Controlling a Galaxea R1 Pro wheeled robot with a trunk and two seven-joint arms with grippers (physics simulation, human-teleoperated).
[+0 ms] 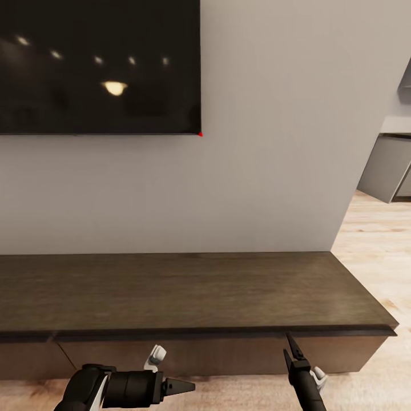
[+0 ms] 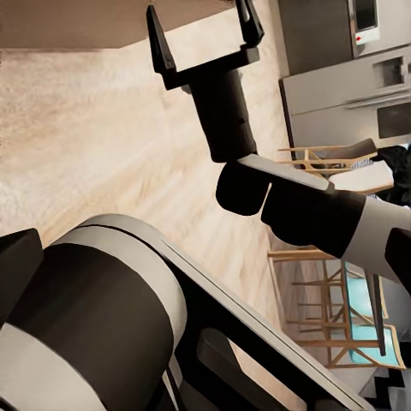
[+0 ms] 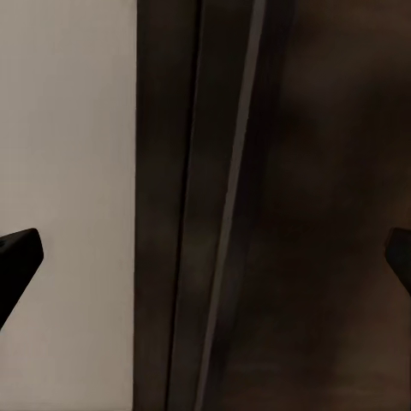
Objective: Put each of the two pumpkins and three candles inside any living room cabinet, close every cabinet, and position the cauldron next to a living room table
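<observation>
Dark brown wood: the cabinet (image 1: 188,291) spans the wall under a black TV (image 1: 100,65), drawer fronts seemingly shut. Right gripper (image 1: 292,349) spread wide, empty, tips just under the top's front lip (right end). Left gripper (image 1: 185,387) low, pointing right; spread cannot be told. Risk: fingers slip off the handle-less front, or jam against the lip.

Home living room, large black wall-mounted television screen (image 1: 100,65) above long low dark brown wooden cabinet (image 1: 188,291); pale wood plank floor (image 1: 377,240); wooden dining chairs (image 2: 330,158), steel kitchen appliances (image 2: 360,81) beyond
</observation>
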